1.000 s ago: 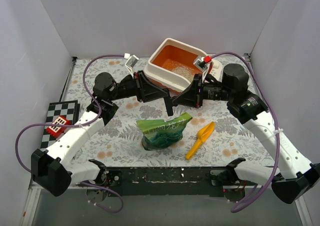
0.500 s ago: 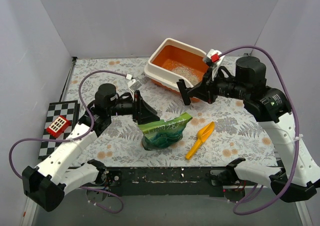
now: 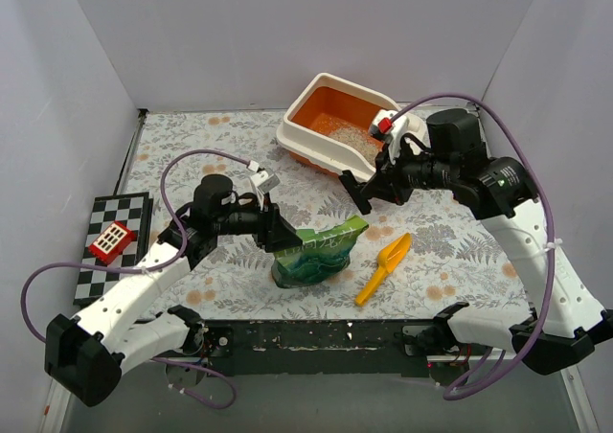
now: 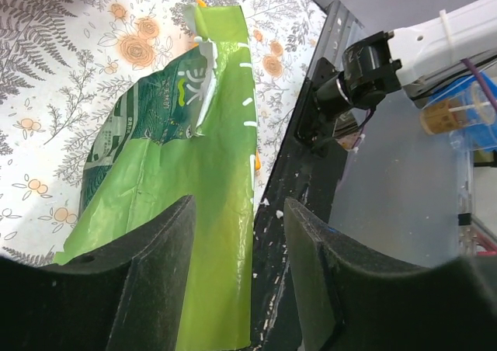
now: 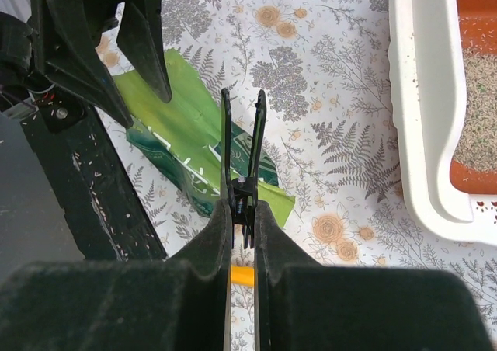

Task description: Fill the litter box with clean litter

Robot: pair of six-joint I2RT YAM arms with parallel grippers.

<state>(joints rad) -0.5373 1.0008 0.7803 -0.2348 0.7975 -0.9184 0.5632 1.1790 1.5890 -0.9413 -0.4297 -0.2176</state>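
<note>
A robotics lab test cell, not a home: plain white panel walls point(image 3: 287, 31) box the table in at 9, 12 and 3 o'clock. A floral-print cloth point(image 3: 192, 136) covers the tabletop and a checkerboard card point(image 3: 120, 211) lies at 9 o'clock. A black metal rail point(image 3: 316, 337) at 6 o'clock carries two robot arms point(image 3: 134, 284) trailing purple cables point(image 3: 448, 95).

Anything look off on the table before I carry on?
The green bag stands upright in the middle of the table, its top edge torn ragged. The litter box sits skewed to the table's edges and holds only a thin patch of clean litter.
</note>
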